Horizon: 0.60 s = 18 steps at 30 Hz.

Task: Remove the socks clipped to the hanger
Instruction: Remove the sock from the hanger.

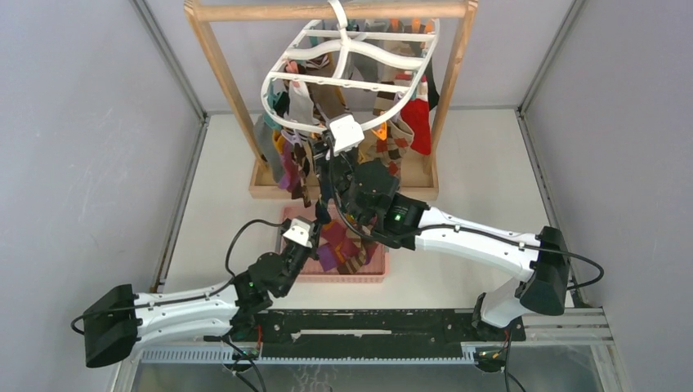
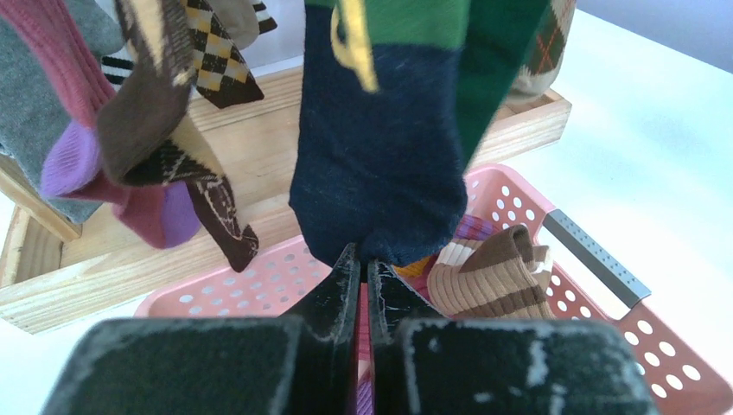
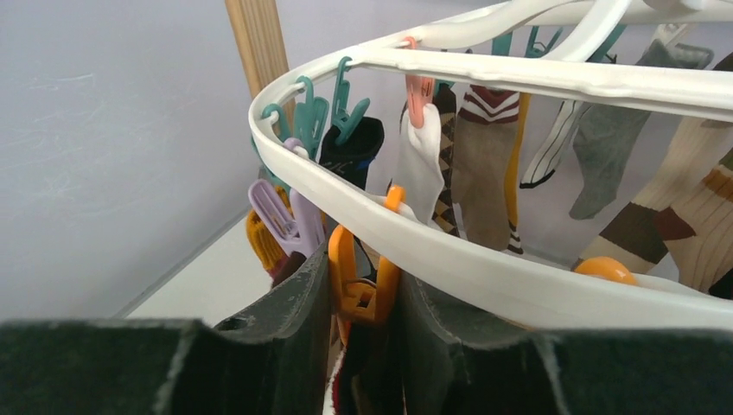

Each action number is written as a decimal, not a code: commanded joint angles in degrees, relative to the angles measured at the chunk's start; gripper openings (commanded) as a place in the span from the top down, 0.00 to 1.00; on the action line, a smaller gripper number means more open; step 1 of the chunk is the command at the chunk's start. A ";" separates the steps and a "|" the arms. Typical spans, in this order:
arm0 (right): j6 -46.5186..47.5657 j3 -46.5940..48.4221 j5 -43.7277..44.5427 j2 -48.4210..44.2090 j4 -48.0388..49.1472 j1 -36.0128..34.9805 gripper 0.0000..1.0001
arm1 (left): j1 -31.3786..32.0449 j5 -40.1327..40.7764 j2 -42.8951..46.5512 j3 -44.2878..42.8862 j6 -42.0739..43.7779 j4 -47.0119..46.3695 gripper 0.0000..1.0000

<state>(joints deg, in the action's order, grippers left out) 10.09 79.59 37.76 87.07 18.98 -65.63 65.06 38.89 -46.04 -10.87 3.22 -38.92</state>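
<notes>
Left wrist: pink basket (image 2: 517, 206) holds striped socks (image 2: 494, 273).

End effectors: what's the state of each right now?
Left end effector: closed, pinching the navy sock by its toe.
Right end effector: partly open around the orange clip.

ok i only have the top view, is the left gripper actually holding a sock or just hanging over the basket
observer: holding. the left wrist view shows the left gripper shut on the toe end of a navy and green sock.
operator: and the right one, what is it on
observer: the right wrist view shows the right gripper partly open around an orange clip just under the ring of the white hanger, with a finger on each side of it.
operator: any other clip close to it
observer: a lilac clip hangs right beside it, on the left of that view.
</notes>
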 commanded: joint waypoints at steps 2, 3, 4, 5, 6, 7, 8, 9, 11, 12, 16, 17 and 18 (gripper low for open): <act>-1.84 0.12 -1.09 -3.82 0.05 0.97 0.59 | -0.28 0.66 -1.70 -1.63 -1.25 -3.94 0.94; -1.75 0.19 -1.08 -3.90 0.08 0.99 0.54 | -0.28 0.66 -2.04 -1.59 -1.35 -4.23 0.94; -1.82 0.23 -0.97 -3.96 0.13 1.07 0.50 | -0.28 0.66 -2.41 -1.54 -1.44 -4.43 0.94; -1.73 0.26 -0.75 -3.99 0.09 1.17 0.46 | -0.28 0.66 -2.65 -1.60 -1.53 -4.56 0.94; -1.70 0.42 -0.71 -4.01 -0.12 1.20 0.45 | -0.28 0.66 -2.99 -1.67 -1.56 -4.71 0.94; -1.67 0.47 -0.71 -4.01 -0.23 1.39 0.44 | -0.27 0.66 -3.30 -1.80 -1.63 -4.80 0.94; -1.71 0.57 -0.66 -3.89 -0.26 1.52 0.45 | -0.28 0.65 -3.53 -1.85 -1.64 -4.96 0.95; -1.72 0.57 -0.59 -3.92 -0.34 1.69 0.45 | -0.28 0.59 -3.81 -1.98 -1.65 -5.03 0.94; -1.91 0.61 -0.60 -3.83 -0.43 2.04 0.48 | -0.28 0.57 -4.23 -2.13 -1.65 -5.16 0.95; -2.04 0.58 -0.59 -3.78 -0.48 2.11 0.48 | -0.28 0.57 -4.30 -2.11 -1.64 -5.24 0.95; -1.88 0.57 -0.12 -3.82 -0.44 2.26 0.39 | -0.28 0.65 -4.70 -2.13 -1.66 -5.34 0.95; -1.77 0.61 0.07 -3.83 -0.44 2.19 0.37 | -0.28 0.66 -4.76 -2.11 -1.64 -5.44 0.95; -1.61 0.57 0.30 -3.83 -0.37 2.08 0.36 | -0.28 0.66 -4.81 -2.12 -1.60 -5.47 0.95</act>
<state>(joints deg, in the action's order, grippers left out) 8.49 79.48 37.17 85.23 16.86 -64.51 65.06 38.89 -50.59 -10.85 2.44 -41.91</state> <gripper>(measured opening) 0.620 0.058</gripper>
